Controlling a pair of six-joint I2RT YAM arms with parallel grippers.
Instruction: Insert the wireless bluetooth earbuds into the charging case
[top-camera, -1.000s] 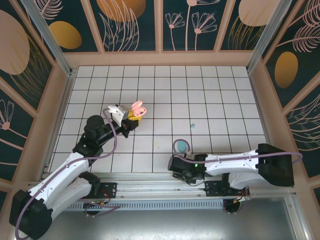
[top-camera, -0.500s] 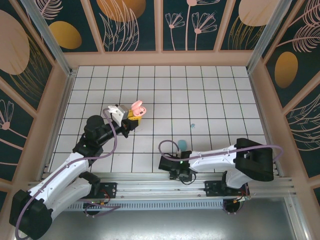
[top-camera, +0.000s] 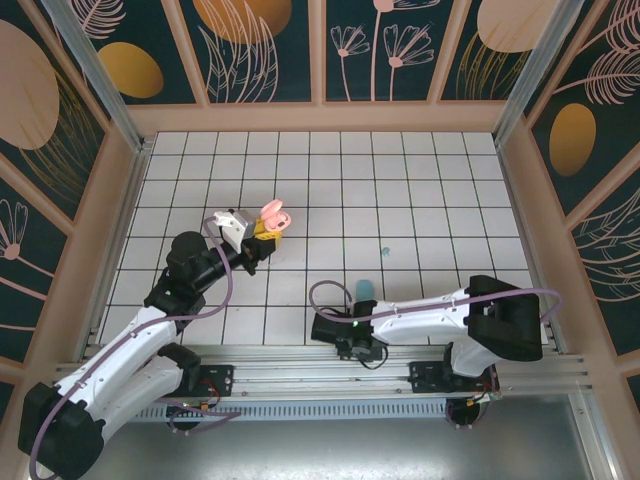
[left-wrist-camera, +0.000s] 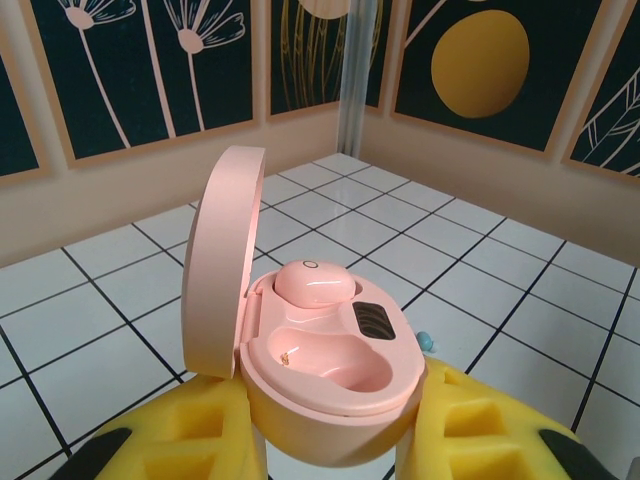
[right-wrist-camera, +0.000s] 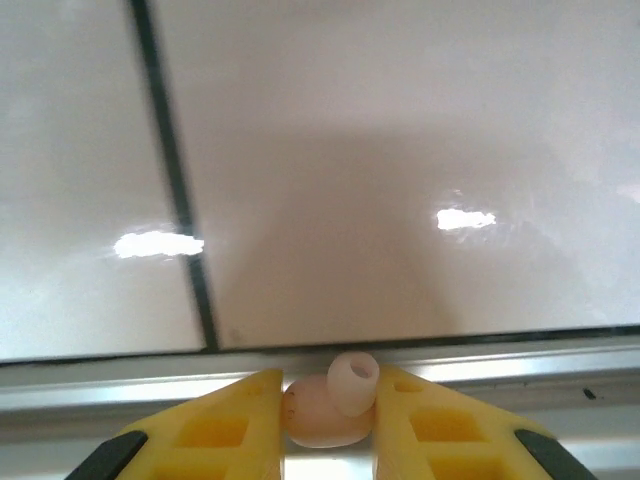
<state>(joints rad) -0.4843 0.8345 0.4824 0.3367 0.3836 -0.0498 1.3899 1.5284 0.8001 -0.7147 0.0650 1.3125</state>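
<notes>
Stretched along the near rail, as a second ago: the right arm, laid out low and long with its wrist a little left of the teal case. Unchanged over the same second: the left arm, raised over the tiled floor at the same spot with the same load.

Clamped in the left pincer, between its two yellow pads: the pink case, lid swung up on the pincer's left side, open face toward the wrist camera. In the socket farther from the pincer, a seated earbud, also pink. Nearer socket bare.

Closed on a pink earbud right at the rail's edge: the right pincer, a yellow fingertip touching each side, pale ear tip showing between them.

Just beyond this pincer, out on the tiles: the teal case. Farther out again, well apart from both pincers: a light blue earbud, a mere speck on the floor.
</notes>
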